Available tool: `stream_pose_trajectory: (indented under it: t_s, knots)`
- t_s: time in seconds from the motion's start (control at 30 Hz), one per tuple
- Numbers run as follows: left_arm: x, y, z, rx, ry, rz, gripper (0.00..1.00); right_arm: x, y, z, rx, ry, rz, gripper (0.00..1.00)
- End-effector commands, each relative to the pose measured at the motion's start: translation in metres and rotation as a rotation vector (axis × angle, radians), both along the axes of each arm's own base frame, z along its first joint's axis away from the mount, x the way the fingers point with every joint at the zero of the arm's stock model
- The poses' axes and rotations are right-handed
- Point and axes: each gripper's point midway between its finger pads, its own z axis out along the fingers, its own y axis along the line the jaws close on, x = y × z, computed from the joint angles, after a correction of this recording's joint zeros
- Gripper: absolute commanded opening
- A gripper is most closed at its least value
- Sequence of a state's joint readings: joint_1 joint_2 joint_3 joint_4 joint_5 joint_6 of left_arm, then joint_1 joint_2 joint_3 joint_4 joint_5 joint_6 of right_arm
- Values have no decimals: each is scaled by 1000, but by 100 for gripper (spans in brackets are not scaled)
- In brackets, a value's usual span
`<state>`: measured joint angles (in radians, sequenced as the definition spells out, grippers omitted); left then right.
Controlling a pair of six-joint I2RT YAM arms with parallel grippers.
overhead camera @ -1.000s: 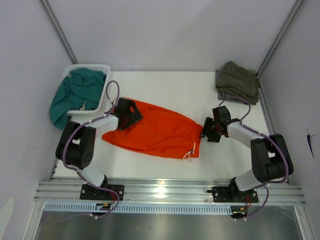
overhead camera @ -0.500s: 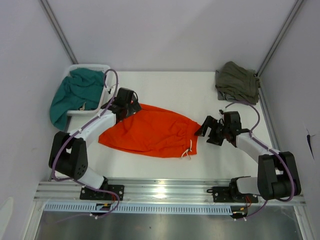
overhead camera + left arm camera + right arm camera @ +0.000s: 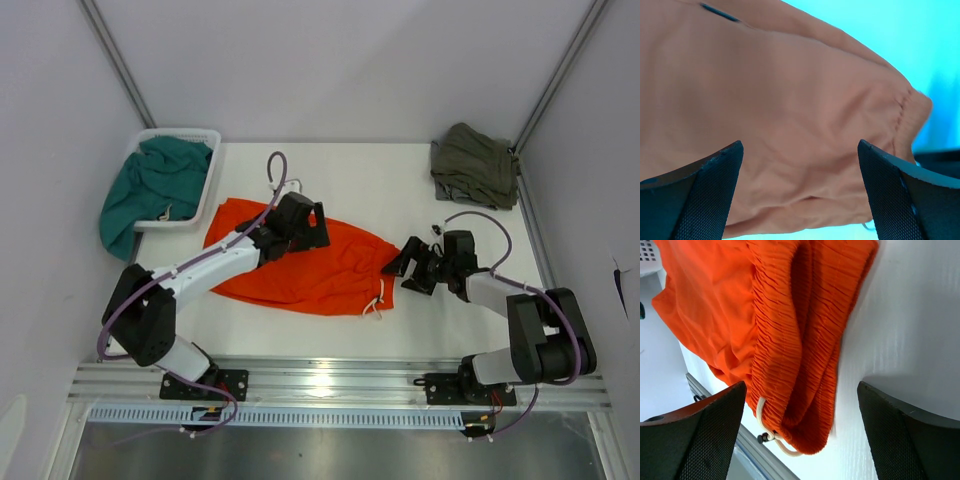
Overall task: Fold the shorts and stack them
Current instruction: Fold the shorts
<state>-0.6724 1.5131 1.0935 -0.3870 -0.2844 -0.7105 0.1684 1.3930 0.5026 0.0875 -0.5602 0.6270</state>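
The bright orange shorts (image 3: 335, 272) lie flat across the middle of the table, with the gathered waistband (image 3: 785, 325) at the right end. A white drawstring (image 3: 771, 436) hangs from the waistband's near corner. My left gripper (image 3: 319, 228) hovers open over the middle of the shorts. In the left wrist view orange fabric (image 3: 790, 90) fills the space below the wide-apart fingers (image 3: 695, 195), and nothing is pinched. My right gripper (image 3: 403, 270) stands open just right of the waistband, its jaws spread on either side of that end and gripping nothing.
A teal garment (image 3: 150, 190) spills out of a white basket (image 3: 212, 175) at the back left. An olive-green garment (image 3: 473, 165) lies folded at the back right corner. Grey walls close in both sides, and a metal rail (image 3: 330, 378) runs along the near edge.
My left gripper has travelled right from the shorts' left end to over their middle, and that left end now lies spread flat. My right gripper has opened wider at the waistband and risen slightly.
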Motion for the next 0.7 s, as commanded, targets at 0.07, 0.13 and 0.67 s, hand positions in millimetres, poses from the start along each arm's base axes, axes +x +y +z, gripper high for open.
stream_pose_trajectory:
  t_s: [0.07,0.13,0.67]
  knots:
    - [-10,-28,3,-69,-6,-54,97,15,6,2,39,-66,-10,93]
    - [-14,-34,-13,-63,32,-70,97,18,9,-2,56,-75,-11,92]
    - [-47,-103,-98,-60,228,-234,95,15,24,-29,130,-31,-10,86]
